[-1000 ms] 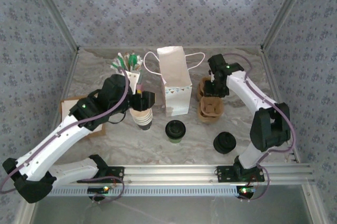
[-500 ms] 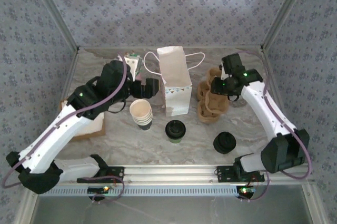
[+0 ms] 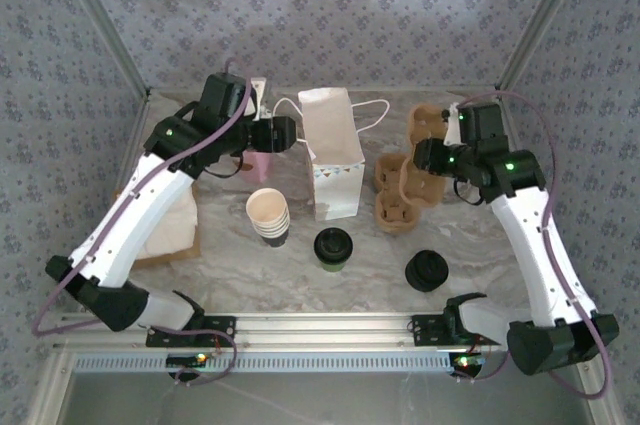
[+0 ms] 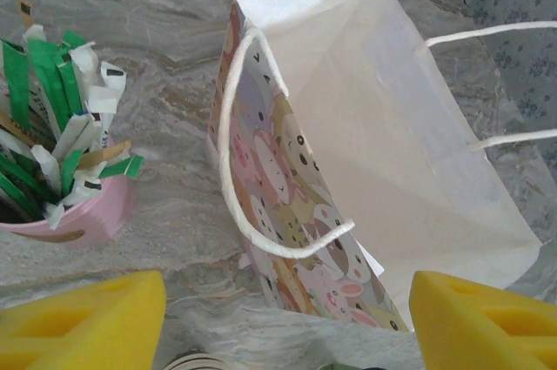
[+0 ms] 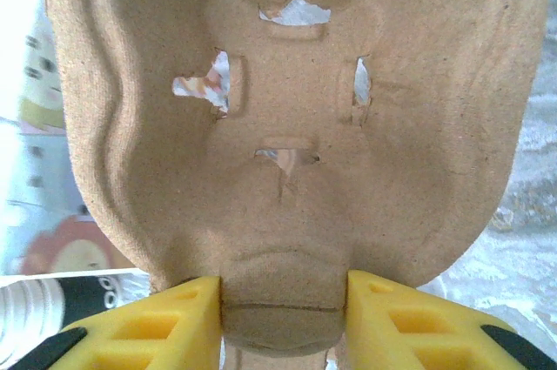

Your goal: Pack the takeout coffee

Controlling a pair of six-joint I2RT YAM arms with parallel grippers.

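Clamping cup carrier [image 5: 287, 109], right pincer [image 5: 283, 313]

Overhead, left wrist, perhaps close-up right wrist share the bag [image 3: 330, 150] [image 4: 348, 152].

The bag [image 4: 418, 161] is matt white paper, the cup carrier [image 5: 287, 109] is rough brown pulp, the takeout coffee [image 3: 333, 247] carries a black plastic lid

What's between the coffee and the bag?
Nothing visible. The coffee stands just on the near side of the bag; the cup stack sits off to its left, the carriers to its right.
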